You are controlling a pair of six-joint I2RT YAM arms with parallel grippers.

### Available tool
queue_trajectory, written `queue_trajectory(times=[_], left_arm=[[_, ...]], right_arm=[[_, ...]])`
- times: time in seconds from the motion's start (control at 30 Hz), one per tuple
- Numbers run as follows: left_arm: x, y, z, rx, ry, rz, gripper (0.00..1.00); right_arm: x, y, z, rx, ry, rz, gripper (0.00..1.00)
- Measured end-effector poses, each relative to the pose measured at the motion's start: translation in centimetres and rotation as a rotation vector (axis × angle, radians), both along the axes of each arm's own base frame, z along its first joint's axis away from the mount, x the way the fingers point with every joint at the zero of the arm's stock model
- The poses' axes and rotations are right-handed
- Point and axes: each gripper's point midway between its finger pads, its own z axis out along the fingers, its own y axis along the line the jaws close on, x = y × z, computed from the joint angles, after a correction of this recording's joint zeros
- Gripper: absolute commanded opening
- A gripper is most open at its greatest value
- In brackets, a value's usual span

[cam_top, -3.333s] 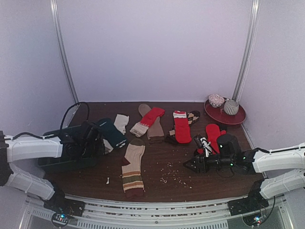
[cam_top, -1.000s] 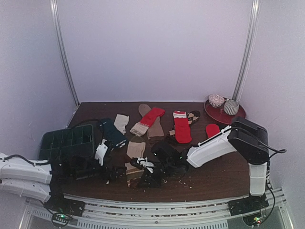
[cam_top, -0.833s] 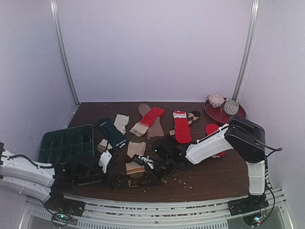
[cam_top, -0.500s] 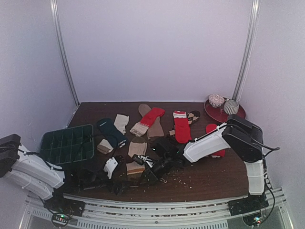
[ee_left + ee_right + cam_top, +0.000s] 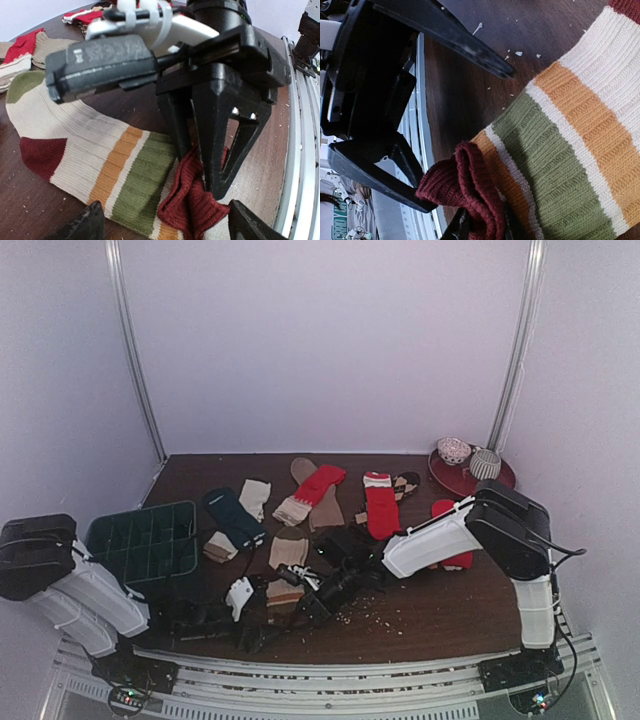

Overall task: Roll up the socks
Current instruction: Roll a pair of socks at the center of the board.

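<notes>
Nearest, at the near edge of the tabletop (image 5: 440,612), the left hand (image 5: 252,630) stands wide open and grips nothing, its fingers pointing at the striped sock (image 5: 100,165) just beyond. That sock lies flat at near centre, a ribbed knit in cream with orange, green and maroon bands. The right hand (image 5: 209,180) is closed on its maroon end (image 5: 470,195), which bunches into a soft fold. The sock should be light, limp and slightly grippy, with no stiffness to keep a roll, so I would pinch the folded end through both layers and turn it tightly. Pale crumbs (image 5: 372,620) dot the wood. Farther off lie a teal sock (image 5: 235,518) and red socks (image 5: 382,508), with a gridded green tray (image 5: 150,540) to the left.
</notes>
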Motion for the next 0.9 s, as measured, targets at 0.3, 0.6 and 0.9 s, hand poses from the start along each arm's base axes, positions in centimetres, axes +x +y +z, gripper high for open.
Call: queue_trajectory(times=[0.3, 0.6, 0.9], left_arm=[[-0.8, -0.5, -1.9, 0.01, 0.044, -0.044, 0.64], [-0.9, -1.7, 0.1, -0.085, 0.026, -0.07, 0.47], [-1.6, -2.1, -1.0, -0.091, 0.061, -0.104, 0.04]], right_arm=[[0.0, -0.1, -0.1, 0.0, 0.003, 0.006, 0.21], [0.0, -0.1, -0.1, 0.003, 0.01, 0.009, 0.22], [0.0, 0.0, -0.1, 0.005, 0.014, 0.012, 0.24]])
